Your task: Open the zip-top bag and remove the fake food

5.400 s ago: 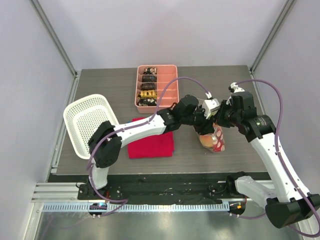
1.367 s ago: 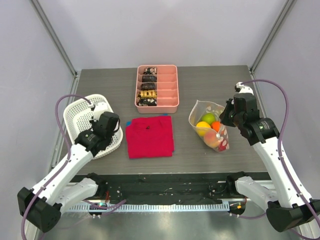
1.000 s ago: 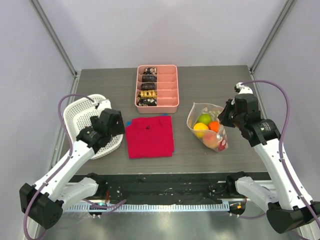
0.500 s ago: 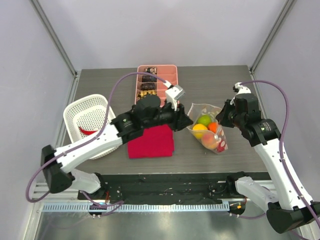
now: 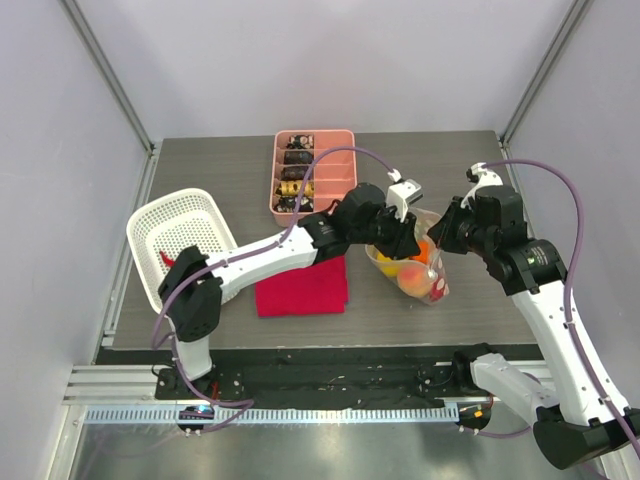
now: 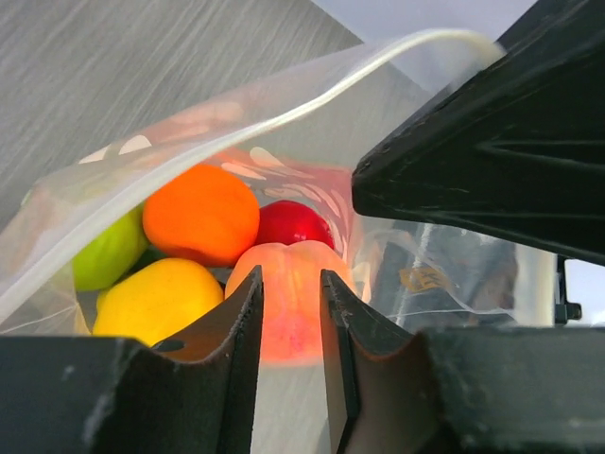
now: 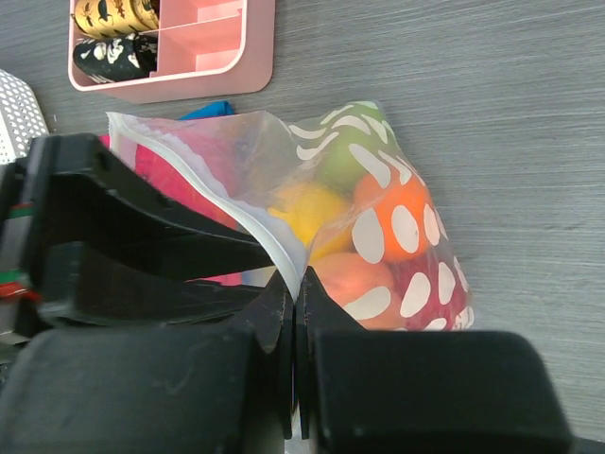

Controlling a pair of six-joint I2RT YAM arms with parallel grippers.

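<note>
The zip-top bag [image 5: 434, 285] [image 7: 397, 227], clear with white dots, lies open at the right of the table. My right gripper [image 7: 295, 295] [image 5: 443, 238] is shut on its upper rim and holds the mouth up. My left gripper [image 6: 291, 326] [image 5: 408, 250] reaches into the mouth, jaws slightly open in front of a peach [image 6: 291, 293]. Behind it in the bag lie an orange [image 6: 200, 213], a yellow fruit [image 6: 156, 301], a green fruit [image 6: 106, 255] and a red apple [image 6: 288, 225]. A red chili [image 5: 163, 260] lies in the white basket [image 5: 185, 225].
A folded red cloth [image 5: 300, 287] lies in the middle, partly under the left arm. A pink divided tray [image 5: 338, 185] with dark and gold pieces stands at the back. The basket sits tilted at the table's left edge.
My left arm swung from over the basket across the red cloth into the bag's mouth, and its jaws are opening in front of the peach. The right gripper kept its hold on the rim.
</note>
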